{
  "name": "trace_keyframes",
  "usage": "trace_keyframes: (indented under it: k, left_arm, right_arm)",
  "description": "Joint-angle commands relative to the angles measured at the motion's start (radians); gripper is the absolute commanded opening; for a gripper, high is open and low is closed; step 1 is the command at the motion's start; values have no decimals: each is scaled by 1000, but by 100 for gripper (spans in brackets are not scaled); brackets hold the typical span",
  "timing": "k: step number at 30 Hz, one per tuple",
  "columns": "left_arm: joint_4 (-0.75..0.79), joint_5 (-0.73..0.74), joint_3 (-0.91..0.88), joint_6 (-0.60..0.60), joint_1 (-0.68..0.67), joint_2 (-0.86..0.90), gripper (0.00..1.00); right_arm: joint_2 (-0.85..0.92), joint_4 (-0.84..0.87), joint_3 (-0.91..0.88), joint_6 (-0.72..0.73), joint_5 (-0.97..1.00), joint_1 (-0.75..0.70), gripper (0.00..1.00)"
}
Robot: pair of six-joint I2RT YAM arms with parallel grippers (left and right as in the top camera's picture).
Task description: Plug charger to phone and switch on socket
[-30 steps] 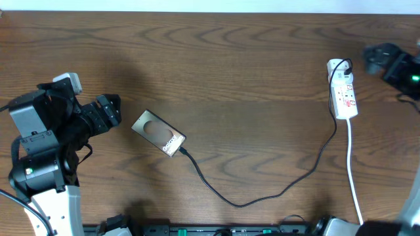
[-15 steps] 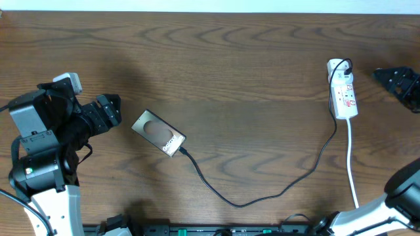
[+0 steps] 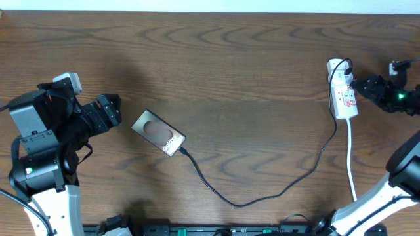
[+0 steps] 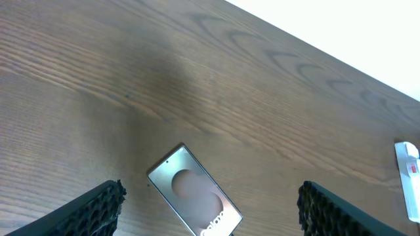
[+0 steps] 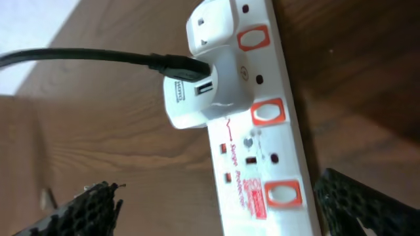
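Observation:
The phone (image 3: pixel 159 132) lies flat left of centre, bronze face up; it also shows in the left wrist view (image 4: pixel 194 200). The charger cable (image 3: pixel 262 195) runs from the phone's lower right end in a curve up to a white adapter on the socket (image 3: pixel 342 96). The socket shows in the right wrist view (image 5: pixel 259 137) with red-ringed switches and the adapter (image 5: pixel 200 88) holding the black cable. My left gripper (image 3: pixel 111 110) is open, left of the phone. My right gripper (image 3: pixel 360 87) is open, just right of the socket, its fingers (image 5: pixel 367 203) beside the strip's middle.
The socket's white cord (image 3: pixel 352 170) runs down to the table's front edge. Black gear and cables (image 3: pixel 216 231) lie along the front edge. The table's far edge meets a white surface (image 3: pixel 210 5).
My right gripper has moved from the far right edge leftward, close to the socket. The left arm, phone and cable have not moved.

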Motion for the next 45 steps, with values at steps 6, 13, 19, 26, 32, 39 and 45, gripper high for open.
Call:
trace_keyframes:
  k: [6, 13, 19, 26, 32, 39, 45]
  left_arm:
    - [-3, -12, 15, 10, 2, 1, 86]
    - [-3, -13, 15, 10, 2, 1, 86]
    - [-3, -13, 15, 10, 2, 1, 86]
    - [-3, -13, 15, 10, 2, 1, 86]
    - [-3, -13, 15, 10, 2, 1, 86]
    - [-3, -13, 15, 10, 2, 1, 86]
    - [-3, -13, 15, 10, 2, 1, 86]
  right_arm:
    - [37, 82, 8, -26, 87, 81, 96]
    - [40, 140, 8, -8, 103, 112, 95]
    - [41, 142, 8, 27, 111, 113, 96]
    - [48, 142, 7, 50, 89, 125, 96]
    - [66, 138, 3, 54, 72, 148, 95]
    - [78, 137, -5, 66, 37, 158, 95]
    - [78, 130, -30, 87, 26, 161, 94]
